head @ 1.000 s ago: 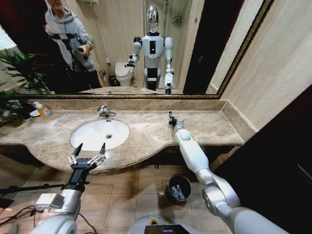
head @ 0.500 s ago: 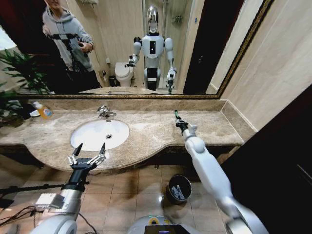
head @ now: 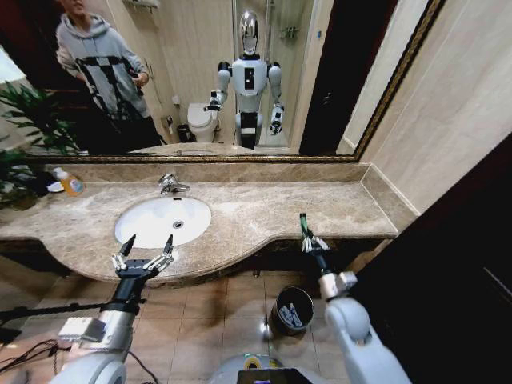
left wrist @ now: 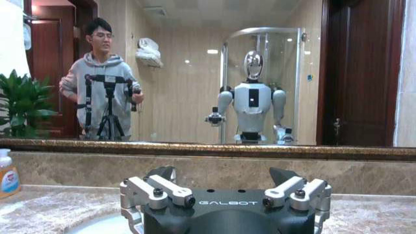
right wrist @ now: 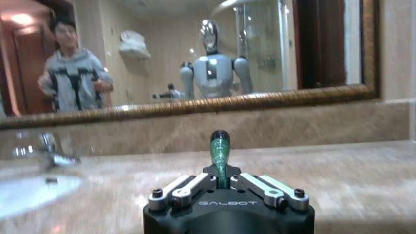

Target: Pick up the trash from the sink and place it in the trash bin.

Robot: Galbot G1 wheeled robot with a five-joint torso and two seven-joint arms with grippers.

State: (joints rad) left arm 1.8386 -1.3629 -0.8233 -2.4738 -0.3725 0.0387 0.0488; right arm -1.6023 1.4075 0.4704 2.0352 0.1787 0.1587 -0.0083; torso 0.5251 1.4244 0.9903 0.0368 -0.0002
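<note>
While the right gripper (head: 306, 238) hangs at the near right edge of the brown marble counter (head: 248, 210), its fingers are pinched on 1 green tube (head: 304, 223), which stands upright above them. From the right wrist camera, the green tube (right wrist: 219, 153) rises between the closed fingers with a dark cap on top. On the floor just near and left of that gripper stands the trash bin (head: 291, 310), with pale items inside. Over the near counter edge, in front of the sink (head: 163, 220), the left gripper (head: 143, 251) hovers with fingers spread and nothing between them. At the far left of the counter stands an amber soap bottle (head: 70, 182).
</note>
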